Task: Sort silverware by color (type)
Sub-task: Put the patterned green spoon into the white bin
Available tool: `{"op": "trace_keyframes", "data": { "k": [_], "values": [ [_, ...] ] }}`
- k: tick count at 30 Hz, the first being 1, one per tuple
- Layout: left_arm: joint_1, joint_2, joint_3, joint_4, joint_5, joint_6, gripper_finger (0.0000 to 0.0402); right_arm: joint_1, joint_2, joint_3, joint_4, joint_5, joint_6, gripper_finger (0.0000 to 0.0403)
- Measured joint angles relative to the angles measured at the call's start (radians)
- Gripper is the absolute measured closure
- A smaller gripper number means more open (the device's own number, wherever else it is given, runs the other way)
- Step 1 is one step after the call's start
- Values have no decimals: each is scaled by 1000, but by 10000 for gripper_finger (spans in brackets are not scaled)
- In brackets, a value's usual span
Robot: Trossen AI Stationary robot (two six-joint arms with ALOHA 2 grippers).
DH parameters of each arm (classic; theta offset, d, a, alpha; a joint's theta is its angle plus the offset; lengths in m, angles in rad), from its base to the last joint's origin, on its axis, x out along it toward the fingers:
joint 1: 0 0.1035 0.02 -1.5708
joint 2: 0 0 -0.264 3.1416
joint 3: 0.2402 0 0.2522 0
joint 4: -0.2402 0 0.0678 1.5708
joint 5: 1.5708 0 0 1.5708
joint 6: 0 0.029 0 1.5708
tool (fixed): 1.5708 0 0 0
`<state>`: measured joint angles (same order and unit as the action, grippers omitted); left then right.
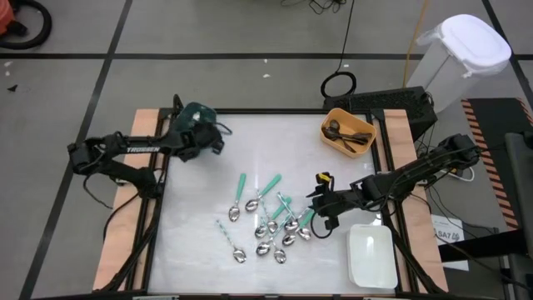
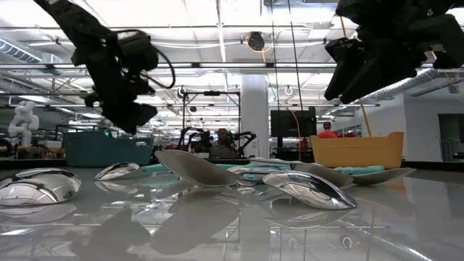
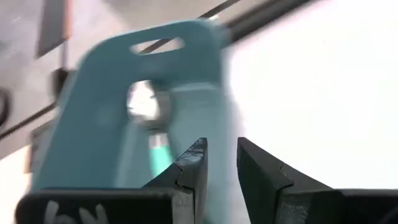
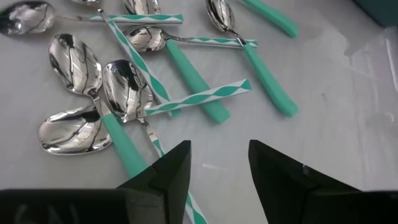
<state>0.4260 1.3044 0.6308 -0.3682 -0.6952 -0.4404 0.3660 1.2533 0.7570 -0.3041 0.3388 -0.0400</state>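
Several spoons (image 1: 268, 221) lie in a loose pile at the table's middle, silver bowls with plain teal or teal-and-white striped handles (image 4: 186, 74). One teal-handled spoon (image 3: 149, 112) lies inside the teal bin (image 1: 196, 113) at the far left. My left gripper (image 1: 215, 140) hangs beside that bin, its fingers (image 3: 194, 163) slightly open with nothing between them. At the pile's right edge my right gripper (image 1: 321, 207) hovers open above the table (image 4: 217, 168); a striped handle runs beneath one finger.
An orange bin (image 1: 348, 133) holding dark utensils stands at the far right. A white bin (image 1: 371, 254) sits at the near right, close in front of my right arm. Bare table lies left of the pile and along the near edge.
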Motion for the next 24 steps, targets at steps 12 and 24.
{"op": "trace_keyframes", "data": {
  "k": [12, 24],
  "values": [
    [-597, -11, 0, 94, -173, -235, 314, 3, 66, 0, 103, -106, 123, 248],
    [-831, 15, 2, 276, -217, -222, 314, 2, 259, 112, 35, -154, -13, 248]
  ]
}}
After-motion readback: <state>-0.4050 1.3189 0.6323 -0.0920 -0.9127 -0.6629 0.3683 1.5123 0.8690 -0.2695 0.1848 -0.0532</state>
